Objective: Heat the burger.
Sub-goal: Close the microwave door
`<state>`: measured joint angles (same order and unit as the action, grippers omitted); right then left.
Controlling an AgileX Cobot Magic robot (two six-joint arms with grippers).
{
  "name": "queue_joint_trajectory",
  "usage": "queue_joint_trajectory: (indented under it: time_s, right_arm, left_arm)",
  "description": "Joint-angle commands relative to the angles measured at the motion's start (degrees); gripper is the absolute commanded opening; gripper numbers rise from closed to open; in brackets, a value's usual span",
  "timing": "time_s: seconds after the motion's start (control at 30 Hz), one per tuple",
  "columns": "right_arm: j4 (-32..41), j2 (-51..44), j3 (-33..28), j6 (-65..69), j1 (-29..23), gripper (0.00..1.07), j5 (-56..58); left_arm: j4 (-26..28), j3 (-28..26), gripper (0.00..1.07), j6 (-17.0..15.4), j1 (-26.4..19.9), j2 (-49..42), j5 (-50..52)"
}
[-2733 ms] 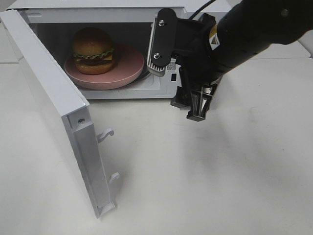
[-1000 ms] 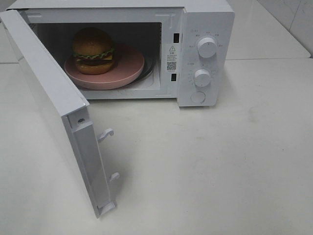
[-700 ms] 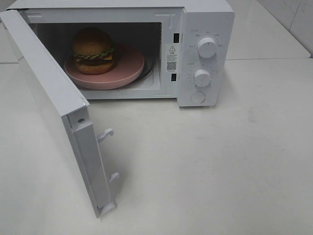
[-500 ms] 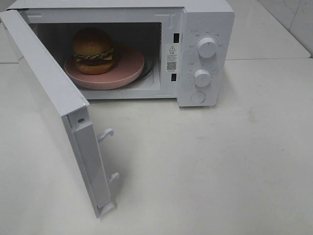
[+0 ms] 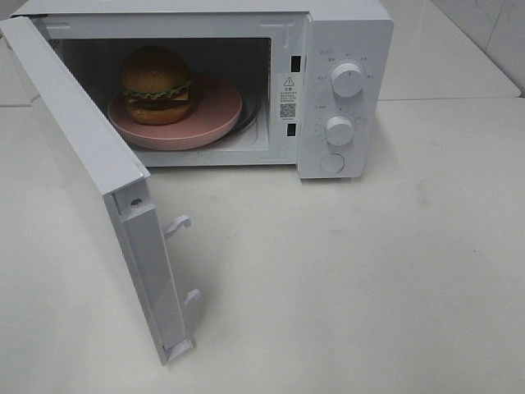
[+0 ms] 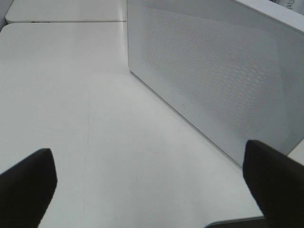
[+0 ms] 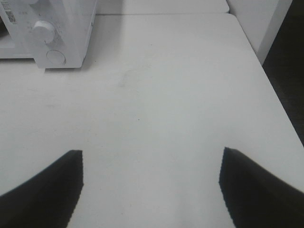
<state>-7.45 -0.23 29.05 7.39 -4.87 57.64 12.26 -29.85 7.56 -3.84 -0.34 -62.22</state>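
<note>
A: Looking for the burger (image 5: 156, 84).

B: Found inside the microwave (image 5: 344, 33), sitting upright on a pink plate (image 5: 215, 111), toward the left half of it, with a glossy bun on top and green lettuce and yellow cheese showing at the rim.

A: Checking the door (image 5: 82, 156) next.

B: Swung wide open toward the left, inner face turned to the cavity, with two white latch hooks (image 5: 177, 224) sticking out of the free edge, one above the other. Standing just over the tabletop (image 5: 369, 271) at its lower corner.

A: Moving on to the controls.

B: Set on the right-hand panel: an upper knob (image 5: 347, 80), a lower knob (image 5: 339, 130) right beneath, then a round button (image 5: 331, 163) lowest of all. Untouched by either arm.

A: Turning to the left end effector (image 6: 151, 185).

B: Spread far apart, clamped on nothing. Hovering above bare tabletop, just beside the outer, dotted face of the door. Seen only through its own wrist camera.

A: And the right end effector (image 7: 152, 187)?

B: Likewise parted, gripping nothing. Hanging over open tabletop, well apart from the microwave, facing its knob side from a distance. Also seen only through its own wrist camera.
</note>
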Motion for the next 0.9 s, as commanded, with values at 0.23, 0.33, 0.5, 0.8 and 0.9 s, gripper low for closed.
queue_joint_trajectory:
  time_s: [0.23,0.33,0.5,0.8,0.9]
  right_arm:
    - [0.92,-1.78,-0.11,-0.29,0.52,0.76,-0.57]
    - [0.92,-1.78,-0.11,-0.29,0.52,0.76,-0.57]
    - [0.92,-1.78,-0.11,-0.29,0.52,0.76,-0.57]
    - [0.92,-1.78,-0.11,-0.29,0.52,0.76,-0.57]
    - [0.92,-1.78,-0.11,-0.29,0.52,0.76,-0.57]
  left_arm:
    - [0.57,0.17,1.0,0.11,0.29,-0.29,0.8]
    - [0.57,0.17,1.0,0.11,0.29,-0.29,0.8]
    - [0.57,0.17,1.0,0.11,0.29,-0.29,0.8]
    - [0.57,0.17,1.0,0.11,0.29,-0.29,0.8]
    - [0.57,0.17,1.0,0.11,0.29,-0.29,0.8]
